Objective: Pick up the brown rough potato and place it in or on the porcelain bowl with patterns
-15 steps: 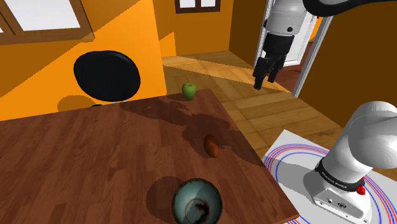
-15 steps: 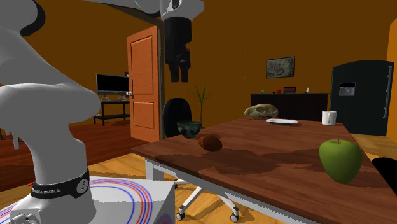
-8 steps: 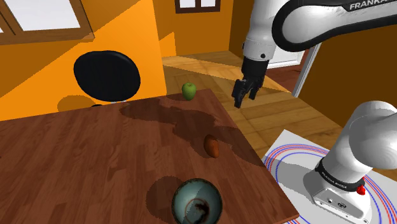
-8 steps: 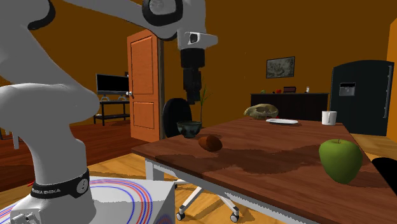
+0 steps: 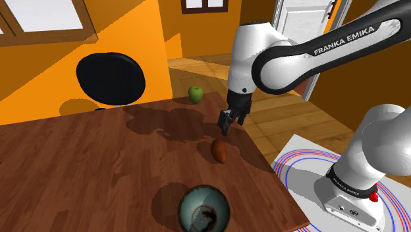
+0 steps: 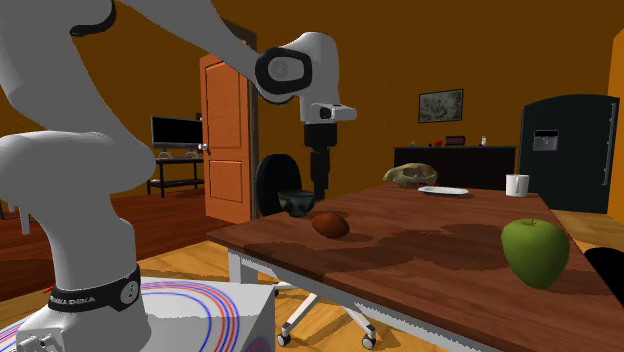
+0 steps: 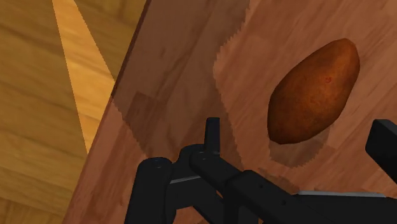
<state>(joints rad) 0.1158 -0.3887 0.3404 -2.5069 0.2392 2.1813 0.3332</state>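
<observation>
The potato (image 5: 219, 151) is a brown, egg-shaped lump with mottled, rough skin. It lies on its side on the dark wood-grain tabletop (image 5: 99, 165), close to the edge, right of centre in the shoulder view. The round bowl (image 5: 186, 200), glazed grey-teal with dark blotches inside, sits at that view's bottom centre, apart from the potato. A smooth green apple (image 5: 195, 94) rests at the tabletop's far corner, above centre. A rounded black chair back (image 5: 110, 78) stands at the upper left. The white arm bends down from the upper right, and its black pincer (image 5: 224, 125) points downward just above the potato without touching it. In the wrist view the fingers (image 7: 212, 133) are spread, with the potato on the tabletop beyond them.
</observation>
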